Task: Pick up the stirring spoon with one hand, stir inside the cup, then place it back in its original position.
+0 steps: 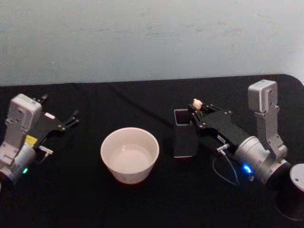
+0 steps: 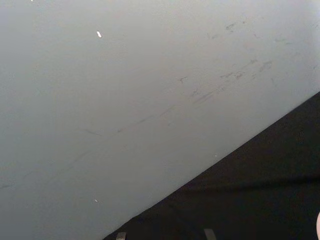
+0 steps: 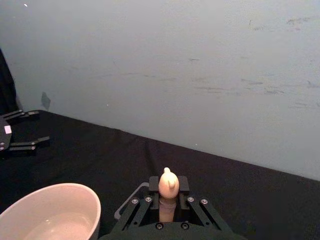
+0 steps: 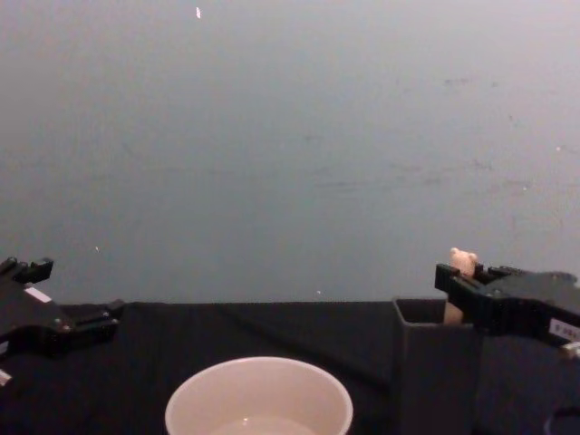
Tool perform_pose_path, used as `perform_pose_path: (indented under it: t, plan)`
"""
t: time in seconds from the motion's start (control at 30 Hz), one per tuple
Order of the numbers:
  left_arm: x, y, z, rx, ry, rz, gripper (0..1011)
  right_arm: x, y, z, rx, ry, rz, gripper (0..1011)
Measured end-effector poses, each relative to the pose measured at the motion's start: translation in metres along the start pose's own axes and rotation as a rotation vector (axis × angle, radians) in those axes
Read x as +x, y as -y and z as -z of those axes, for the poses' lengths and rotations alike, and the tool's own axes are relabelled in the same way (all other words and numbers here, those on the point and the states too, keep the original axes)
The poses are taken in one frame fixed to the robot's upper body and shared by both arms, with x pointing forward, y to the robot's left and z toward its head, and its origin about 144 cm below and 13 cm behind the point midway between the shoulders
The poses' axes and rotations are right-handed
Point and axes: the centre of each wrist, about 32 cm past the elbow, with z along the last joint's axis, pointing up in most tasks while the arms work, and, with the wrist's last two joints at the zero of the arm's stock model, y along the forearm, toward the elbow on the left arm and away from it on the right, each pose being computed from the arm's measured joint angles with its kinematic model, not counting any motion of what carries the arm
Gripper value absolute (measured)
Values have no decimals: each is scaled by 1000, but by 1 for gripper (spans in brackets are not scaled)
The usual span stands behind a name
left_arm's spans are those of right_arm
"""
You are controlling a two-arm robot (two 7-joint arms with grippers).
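Note:
The stirring spoon [image 1: 197, 102] stands upright in a dark grey square holder [image 1: 184, 137], its bear-head knob [image 3: 168, 182] poking out above the rim. My right gripper [image 1: 195, 112] is at the holder's top, shut on the spoon's stem just under the knob [image 4: 463, 261]. The spoon's bowl end is hidden inside the holder. The wide cream cup [image 1: 128, 173] stands left of the holder, a small gap apart, and looks empty. My left gripper [image 1: 71, 119] rests open at the table's left side, well clear of the cup [image 3: 92, 210].
A black cloth covers the table [image 1: 142, 209], which ends at a pale grey-blue wall [image 1: 142, 38]. A cable [image 1: 228, 168] loops off my right wrist. A round grey object [image 1: 298, 178] sits at the right edge.

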Motion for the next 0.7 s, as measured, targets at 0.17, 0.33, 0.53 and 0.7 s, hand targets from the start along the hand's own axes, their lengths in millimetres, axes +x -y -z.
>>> perform_pose_path:
  t: [0.17,0.33,0.53,0.7]
  plan:
    - [0,0,0,0,0,0,1001,0,0,0,0,-1,-1,213]
    - [0,0,0,0,0,0,1001,0,0,0,1,-1,-1,333]
    - [0,0,0,0,0,0,1001,0,0,0,2,-2,-2,507]
    - [0,0,0,0,0,0,1001,0,0,-1,3,-2,-3,652]
